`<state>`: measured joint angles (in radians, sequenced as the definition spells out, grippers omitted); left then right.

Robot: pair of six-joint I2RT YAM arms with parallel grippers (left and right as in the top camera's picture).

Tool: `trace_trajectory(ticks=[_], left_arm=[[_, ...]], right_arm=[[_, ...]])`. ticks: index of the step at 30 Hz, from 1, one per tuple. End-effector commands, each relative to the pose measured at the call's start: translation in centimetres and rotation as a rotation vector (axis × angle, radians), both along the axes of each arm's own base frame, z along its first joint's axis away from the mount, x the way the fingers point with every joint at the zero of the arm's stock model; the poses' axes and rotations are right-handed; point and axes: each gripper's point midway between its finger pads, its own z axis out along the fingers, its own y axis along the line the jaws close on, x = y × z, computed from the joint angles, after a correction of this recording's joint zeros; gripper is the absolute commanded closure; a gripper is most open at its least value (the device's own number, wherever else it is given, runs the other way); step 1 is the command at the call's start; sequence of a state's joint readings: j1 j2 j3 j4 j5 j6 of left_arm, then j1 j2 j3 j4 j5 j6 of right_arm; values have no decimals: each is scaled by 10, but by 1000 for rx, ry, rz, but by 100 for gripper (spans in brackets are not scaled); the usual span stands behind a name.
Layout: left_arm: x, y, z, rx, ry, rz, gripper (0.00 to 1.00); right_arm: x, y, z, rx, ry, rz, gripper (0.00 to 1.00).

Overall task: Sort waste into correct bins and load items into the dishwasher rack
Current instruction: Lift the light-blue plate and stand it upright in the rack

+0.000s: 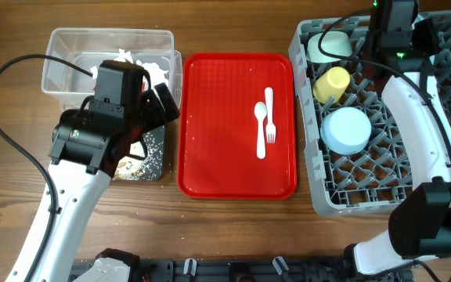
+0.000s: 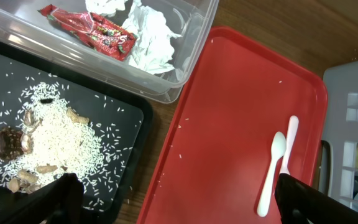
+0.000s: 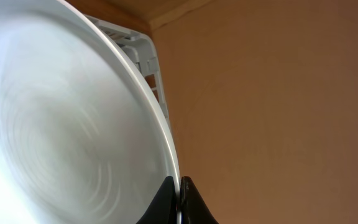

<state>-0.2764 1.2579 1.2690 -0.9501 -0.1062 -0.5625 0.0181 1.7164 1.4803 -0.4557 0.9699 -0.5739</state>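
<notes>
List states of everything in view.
left gripper, open, empty
right gripper, shut on plate rim
plate, held at rim
clear tub, holds wrapper, tissues
black tray, holds food scraps
red tray, holds fork, spoon
rack, holds green bowl, blue bowl, cup

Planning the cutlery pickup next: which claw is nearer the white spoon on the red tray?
Left. The left claw hangs open beside the red tray holding the spoon; the right claw grips a plate at the far end of the rack.
</notes>
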Motion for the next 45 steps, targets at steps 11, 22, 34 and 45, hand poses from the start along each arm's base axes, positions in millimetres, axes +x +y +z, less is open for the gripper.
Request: trace_trajectory(ticks=[11,22,34,45], left_arm=[[1,1,2,-2,-6,-1,0],[1,1,2,-2,-6,-1,0],[1,1,2,-2,-6,-1,0],[1,1,2,-2,-6,-1,0]], right_arm=[[6,15,15,124,-213,-7,96],[-1,30,-14,236,-122,34,96],[-11,30,-25,249,-62,18,96],[-8,30,-14,256,-118,20,0]])
